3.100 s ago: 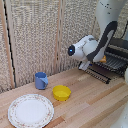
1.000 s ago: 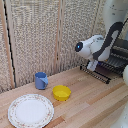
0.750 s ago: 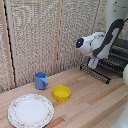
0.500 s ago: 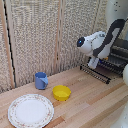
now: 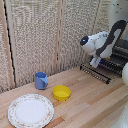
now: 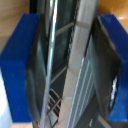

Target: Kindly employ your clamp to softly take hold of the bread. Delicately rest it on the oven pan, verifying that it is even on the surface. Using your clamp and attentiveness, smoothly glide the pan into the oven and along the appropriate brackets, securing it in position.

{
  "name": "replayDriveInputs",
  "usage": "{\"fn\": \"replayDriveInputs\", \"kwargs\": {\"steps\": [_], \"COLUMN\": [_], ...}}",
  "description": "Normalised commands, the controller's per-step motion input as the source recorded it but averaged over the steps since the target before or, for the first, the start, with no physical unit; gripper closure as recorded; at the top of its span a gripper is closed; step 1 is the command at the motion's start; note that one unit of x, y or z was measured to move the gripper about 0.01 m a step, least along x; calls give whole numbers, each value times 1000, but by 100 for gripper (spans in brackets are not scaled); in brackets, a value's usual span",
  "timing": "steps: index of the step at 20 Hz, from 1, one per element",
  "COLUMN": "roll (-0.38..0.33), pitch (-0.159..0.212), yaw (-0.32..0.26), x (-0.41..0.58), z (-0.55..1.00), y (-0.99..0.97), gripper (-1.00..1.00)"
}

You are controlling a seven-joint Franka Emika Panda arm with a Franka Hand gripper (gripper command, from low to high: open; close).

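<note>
While the clamp (image 5: 94, 64) is closed around the front edge of the oven pan (image 5: 100, 71), the pan sits half out of the oven (image 5: 119, 56) at about three o'clock in the exterior view. It looks stiff, thin and a bit slippery, so the middle of its edge seems best to hold. I cannot see the bread. On the wooden table (image 5: 90, 102) are a yellow bowl (image 5: 62, 92), a blue cup (image 5: 41, 80) and a plate (image 5: 30, 110) toward seven o'clock. A woven screen (image 5: 45, 35) stands behind.

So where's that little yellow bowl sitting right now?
In the exterior view, the yellow bowl sits on the wooden table, just to the exterior view's right of the blue cup and beside the patterned plate.
</note>
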Motion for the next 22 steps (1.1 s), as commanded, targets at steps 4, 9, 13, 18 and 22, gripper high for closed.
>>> {"fn": "replayDriveInputs", "kwargs": {"steps": [4,9,13,18,22], "roll": [103,133,77,65,87], "pitch": [0,-40,-97,-26,-12], "yaw": [0,13,-29,-118,-18], "x": [0,-11,-85,-134,-41], "z": [186,47,56,310,551], "y": [-999,-717,-53,174,-21], "gripper": [100,100,-100,-100,-100]}}
